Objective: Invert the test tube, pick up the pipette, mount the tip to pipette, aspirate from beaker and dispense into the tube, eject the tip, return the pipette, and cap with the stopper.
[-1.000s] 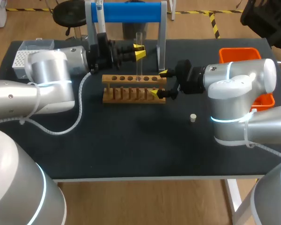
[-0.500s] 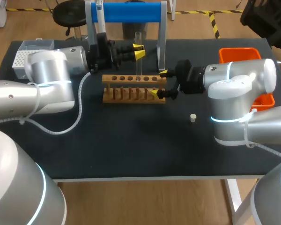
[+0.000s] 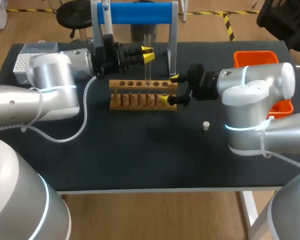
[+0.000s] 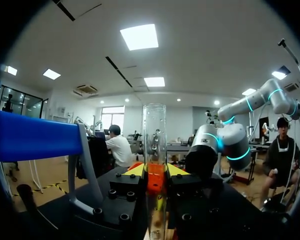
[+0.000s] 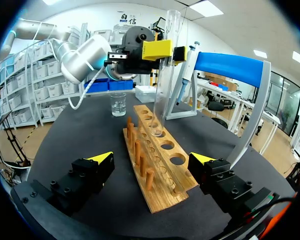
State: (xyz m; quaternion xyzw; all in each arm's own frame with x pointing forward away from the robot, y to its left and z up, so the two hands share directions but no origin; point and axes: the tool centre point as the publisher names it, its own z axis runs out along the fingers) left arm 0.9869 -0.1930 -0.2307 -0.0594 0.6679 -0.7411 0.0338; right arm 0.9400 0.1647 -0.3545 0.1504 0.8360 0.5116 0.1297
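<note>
While the clear glass test tube (image 3: 148, 67) stands upright in the clenched jaws of the left gripper (image 3: 148, 54), the opening step, turning the tube right way up and seating it, looks nearly finished. On the black table (image 3: 140, 155), behind and above that gripper, is the metal stand with the blue bar (image 3: 135, 12), where the white pipette (image 3: 106, 17) hangs, untouched. Just under the left gripper lies the light wooden test tube rack (image 3: 140, 95) with its row of holes and pegs. Its near end sits between the spread fingers of the right gripper (image 3: 170, 88). In the right wrist view a gap shows on each side, so these jaws are released and straddle the rack rather than pinch it. The tube is held near its middle by the yellow tips, with its open mouth above the jaws. Its rounded lower end is below them, at or just inside one of the middle holes. How deep it sits I cannot tell. Beyond the rack from the right gripper is the small glass beaker (image 5: 118, 104). A little in front of the right gripper lies the small pale stopper (image 3: 206, 125), not yet needed. The next move, as I judge it, calls for the tube to settle fully in its hole before the left jaws let go. That arm must then draw back without tipping the tube, and the pipette must be fetched from the stand.
</note>
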